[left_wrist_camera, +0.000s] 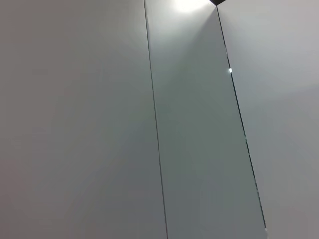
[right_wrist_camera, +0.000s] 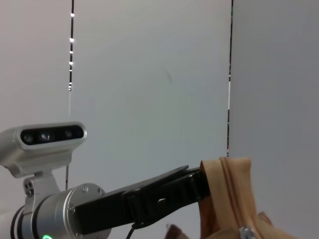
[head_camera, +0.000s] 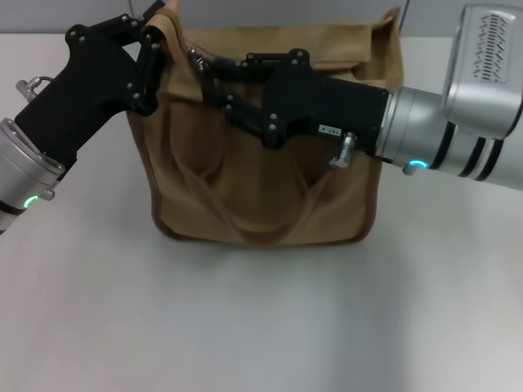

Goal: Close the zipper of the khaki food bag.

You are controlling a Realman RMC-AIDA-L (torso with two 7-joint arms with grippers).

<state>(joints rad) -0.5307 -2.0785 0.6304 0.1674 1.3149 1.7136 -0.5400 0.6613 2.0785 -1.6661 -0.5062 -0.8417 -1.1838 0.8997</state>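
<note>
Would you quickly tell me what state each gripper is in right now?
Left gripper: shut on the khaki food bag at its top corner.
Right gripper: at the zipper; cannot tell.

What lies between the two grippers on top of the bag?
In the head view, only the khaki food bag's top edge with the zipper separates left gripper from right gripper.

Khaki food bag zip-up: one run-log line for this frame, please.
left gripper: pinching khaki food bag top corner | right gripper: at zipper near that end | table: bag upright
</note>
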